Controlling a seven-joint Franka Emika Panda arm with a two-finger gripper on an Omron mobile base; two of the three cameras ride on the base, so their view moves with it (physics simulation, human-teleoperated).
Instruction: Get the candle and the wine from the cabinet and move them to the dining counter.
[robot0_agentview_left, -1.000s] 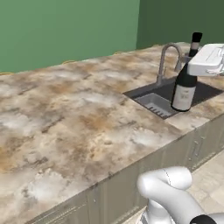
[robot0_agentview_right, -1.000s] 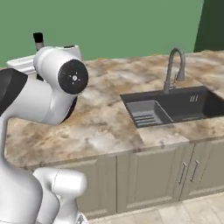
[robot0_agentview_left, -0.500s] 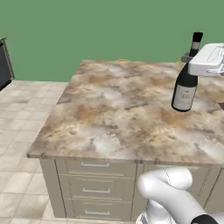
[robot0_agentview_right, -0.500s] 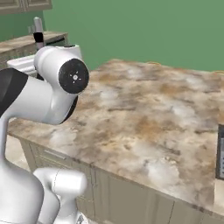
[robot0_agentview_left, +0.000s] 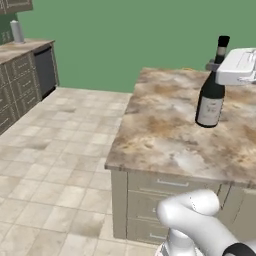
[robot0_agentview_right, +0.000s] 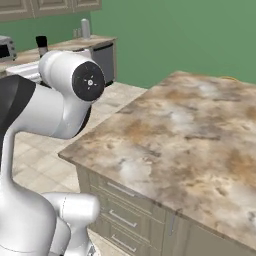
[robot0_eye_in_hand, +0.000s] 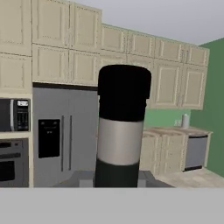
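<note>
The wine (robot0_agentview_left: 211, 90) is a dark bottle with a pale label and black cap. My gripper (robot0_agentview_left: 218, 65) is shut on its neck and holds it upright, in front of the dining counter (robot0_agentview_left: 170, 135) as the left base view sees it. In the hand view the bottle's neck and cap (robot0_eye_in_hand: 124, 100) rise straight up between the fingertips of the gripper (robot0_eye_in_hand: 116, 180). The black cap (robot0_agentview_right: 41, 44) also peeks from behind my arm in the right base view, left of the marbled dining counter (robot0_agentview_right: 190, 125). Beige wall cabinet doors (robot0_eye_in_hand: 78, 65) line the far wall. The candle is out of view.
Tiled floor (robot0_agentview_left: 55, 165) lies left of the island's end, which has drawers (robot0_agentview_left: 160, 185) below. Against the far wall are a low counter with a dishwasher (robot0_agentview_right: 102, 57), a pale canister (robot0_agentview_left: 17, 31), a fridge (robot0_eye_in_hand: 57, 135) and a microwave (robot0_eye_in_hand: 15, 114).
The whole picture has swung, so the camera moved: the sink has left view and the island's end and the floor have come in. The bottle stays held the same way.
</note>
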